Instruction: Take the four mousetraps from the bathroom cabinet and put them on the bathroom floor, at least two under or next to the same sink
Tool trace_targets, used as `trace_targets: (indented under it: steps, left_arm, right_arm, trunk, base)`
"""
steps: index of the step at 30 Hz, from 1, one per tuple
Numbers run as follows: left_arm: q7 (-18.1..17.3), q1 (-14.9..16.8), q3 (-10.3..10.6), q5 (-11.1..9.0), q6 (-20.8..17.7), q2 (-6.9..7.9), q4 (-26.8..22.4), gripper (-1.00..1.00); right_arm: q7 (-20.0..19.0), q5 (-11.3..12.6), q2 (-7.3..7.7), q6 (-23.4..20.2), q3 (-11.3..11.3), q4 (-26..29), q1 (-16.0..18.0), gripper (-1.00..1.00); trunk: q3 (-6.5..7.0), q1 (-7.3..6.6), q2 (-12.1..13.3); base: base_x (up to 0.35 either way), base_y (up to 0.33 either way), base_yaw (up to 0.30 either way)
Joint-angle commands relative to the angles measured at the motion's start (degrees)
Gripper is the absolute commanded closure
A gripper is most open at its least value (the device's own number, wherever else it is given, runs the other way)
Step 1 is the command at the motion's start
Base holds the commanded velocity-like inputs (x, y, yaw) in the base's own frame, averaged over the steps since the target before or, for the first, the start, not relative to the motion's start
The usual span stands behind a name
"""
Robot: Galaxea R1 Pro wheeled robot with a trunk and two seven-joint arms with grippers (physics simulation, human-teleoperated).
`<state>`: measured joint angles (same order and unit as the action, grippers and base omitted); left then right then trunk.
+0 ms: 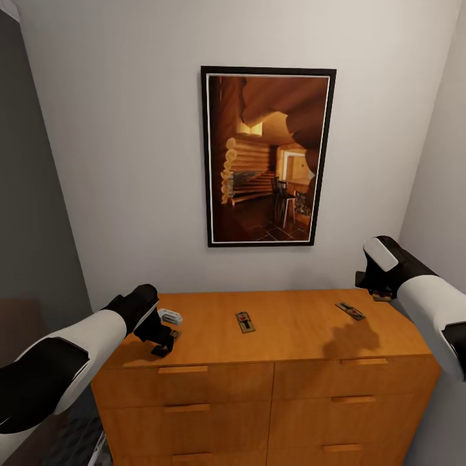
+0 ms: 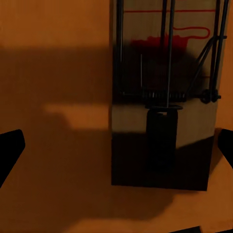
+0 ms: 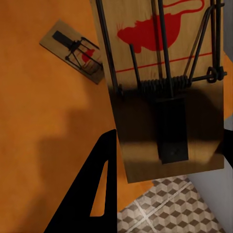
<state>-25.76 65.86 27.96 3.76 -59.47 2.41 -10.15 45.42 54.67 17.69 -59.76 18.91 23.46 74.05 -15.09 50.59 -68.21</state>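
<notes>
Head view crops the cabinet [image 1: 272, 382] at the lower frame edge, so just its flat orange-brown top and the upper drawer fronts with slim bar handles are visible. Both arms run out of frame at the lower corners.

The left gripper [image 1: 163, 342] sits low over the cabinet's left end, and its dark body hides most of the trap beneath it. A pale grey object [image 1: 170, 316] lies just beside it, toward the wall. The left wrist view shows a flat wooden trap [image 2: 162, 97] lying on the top between the two black fingertips [image 2: 9, 150], which stand wide apart and do not touch it. Heavy shadow covers its near half; the wire bar, coil spring and a red print remain legible.

The right gripper [image 1: 380, 292] hovers off the cabinet's right rear corner, holding a trap [image 1: 382, 296] that is largely hidden in head view. In the right wrist view this held trap [image 3: 160, 92] is a pale wood rectangle with a red mouse print, wire frame and spring, cut off at the upper edge. One black finger [image 3: 97, 194] touches its edge; the other is barely in frame. Cube-pattern floor tiles [image 3: 170, 208] show below.

Two more traps rest flat on the top: one at centre [image 1: 244, 321], one toward the right [image 1: 350, 310].

A framed cabin picture [image 1: 267, 156] hangs on the plain wall.
</notes>
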Motion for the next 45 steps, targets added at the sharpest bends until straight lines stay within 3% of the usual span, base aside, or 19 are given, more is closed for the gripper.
trace_targets:
  steps: [1,17,18,32,45]
  left_arm:
    - [-0.4,-1.6,0.3,1.3,0.1,0.05,-0.1,-1.00]
    - [-0.4,-1.6,0.3,1.4,0.1,0.13,-0.1,-1.00]
    - [-0.4,-1.6,0.3,1.4,0.1,0.13,-0.1,1.00]
    - [-0.4,-1.6,0.3,1.4,0.1,0.06,-0.1,1.00]
    - [-0.4,-1.6,0.3,1.4,0.1,0.07,-0.1,1.00]
  right_arm:
    - [0.5,0.7,0.06,-0.2,0.4,0.1,0.0,1.00]
    - [0.5,0.7,0.75,-0.2,0.4,0.1,0.1,1.00]
    - [0.5,0.7,0.78,-0.2,0.4,0.1,0.1,1.00]
    - [0.4,0.7,1.95,-0.2,0.4,0.1,0.0,1.00]
    - [-0.1,0.7,2.08,-0.2,0.4,0.1,0.0,1.00]
  trunk:
    - [-0.10,0.01,0.0]
    - [-0.10,0.01,0.0]
    - [-0.10,0.01,0.0]
    - [-0.10,0.01,0.0]
    - [-0.10,0.01,0.0]
  base:
    - [0.000,0.000,0.000]
    - [0.000,0.000,0.000]
    - [0.000,0.000,0.000]
    - [0.000,0.000,0.000]
    - [0.000,0.000,0.000]
